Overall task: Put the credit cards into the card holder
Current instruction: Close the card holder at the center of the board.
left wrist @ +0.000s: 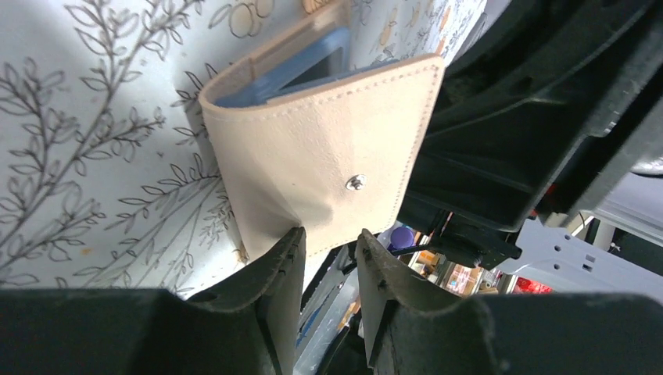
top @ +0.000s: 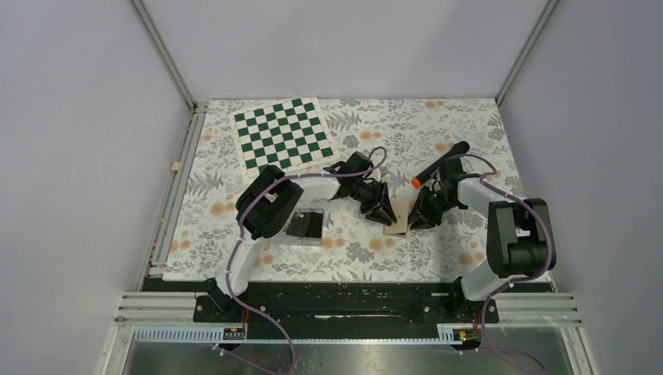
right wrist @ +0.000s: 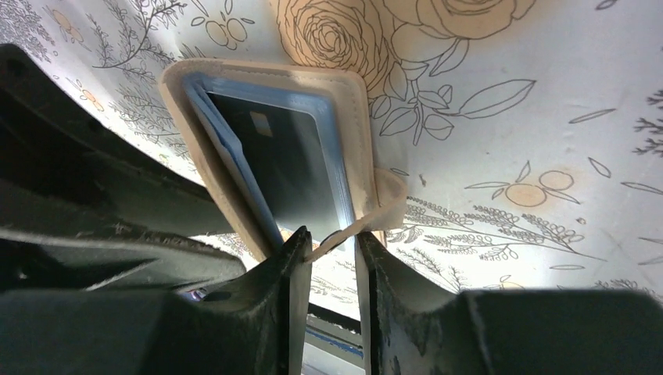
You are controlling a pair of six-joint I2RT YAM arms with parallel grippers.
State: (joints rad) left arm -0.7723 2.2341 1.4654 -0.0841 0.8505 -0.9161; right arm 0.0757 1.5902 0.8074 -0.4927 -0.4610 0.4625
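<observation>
The tan card holder (top: 397,219) lies on the flowered cloth between my two grippers. In the left wrist view its outer flap (left wrist: 313,141) with the small snap faces me. Its lower edge reaches in between the fingertips of my left gripper (left wrist: 330,234), which dent the leather. My right gripper (right wrist: 332,234) is open at the holder's thin snap tab (right wrist: 387,199), which runs slantwise from one finger to the other. The holder (right wrist: 356,117) stands open there, and a black credit card (right wrist: 289,164) sits inside its light blue lining. From above, the left gripper (top: 381,209) and the right gripper (top: 421,217) flank the holder.
A clear plastic tray (top: 301,239) with something dark and flat in it lies left of the holder, under the left arm. A black marker with an orange tip (top: 440,162) lies behind the right gripper. A green and white chessboard (top: 283,134) covers the far left.
</observation>
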